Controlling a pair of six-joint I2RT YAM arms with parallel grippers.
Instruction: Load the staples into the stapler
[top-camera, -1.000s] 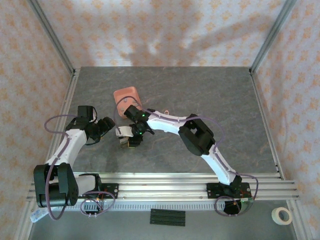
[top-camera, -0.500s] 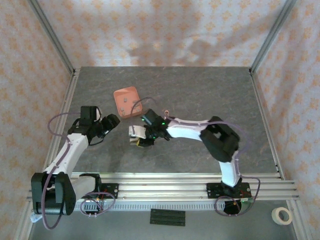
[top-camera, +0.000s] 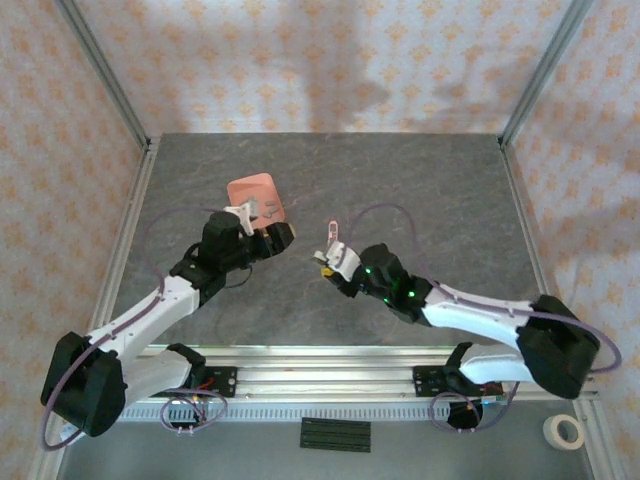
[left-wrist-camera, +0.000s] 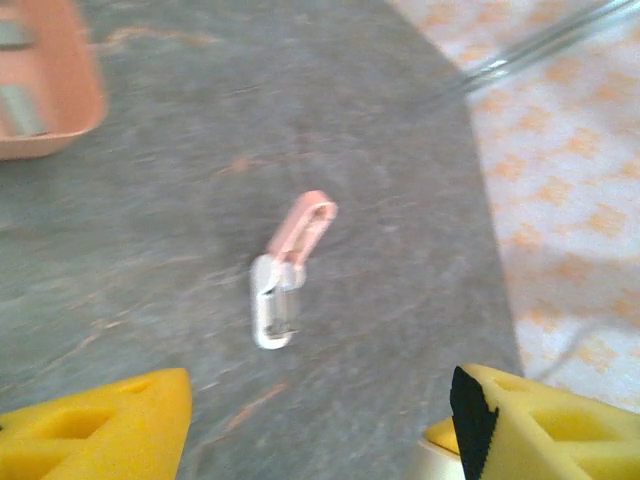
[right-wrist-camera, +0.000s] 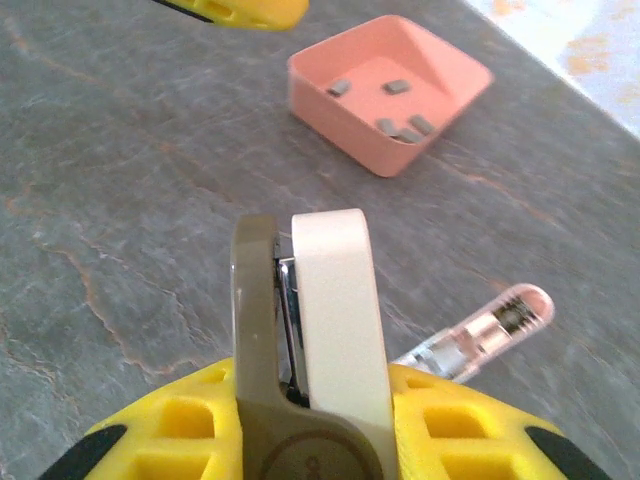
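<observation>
**Item: the stapler** (left-wrist-camera: 285, 270). Cream and olive, with a metal strip between its halves. It is held above the counter (top-camera: 430, 190), apart from the tray, in the right gripper.

**Item: the staples** (right-wrist-camera: 395, 110). Several small grey strips lie flat on the floor of the salmon tray (right-wrist-camera: 335, 125). None is loaded.

**Item: left gripper** (left-wrist-camera: 315, 410). The jaws are partly open with nothing between them, and they face the stapler from the tray side.

**Item: right gripper** (right-wrist-camera: 310, 400). The jaws are closed on the stapler, a cream-and-olive piece (right-wrist-camera: 330, 290) with a metal strip between its halves. A separate pink-and-white piece lies on the counter.

**Hazards, as judged:**
- The strips are thin and lie flat, some near the tray wall. A pinch may slide off them, or the fingers may nudge the light tray.
- The stapler is held off the counter, so pressing a strip into it could shift it unless the right jaws steady it.
- The right jaws are occupied with the stapler and cannot pick up a strip until they release their load.
- A strip that is dropped may be hard to find against the grey counter.
</observation>
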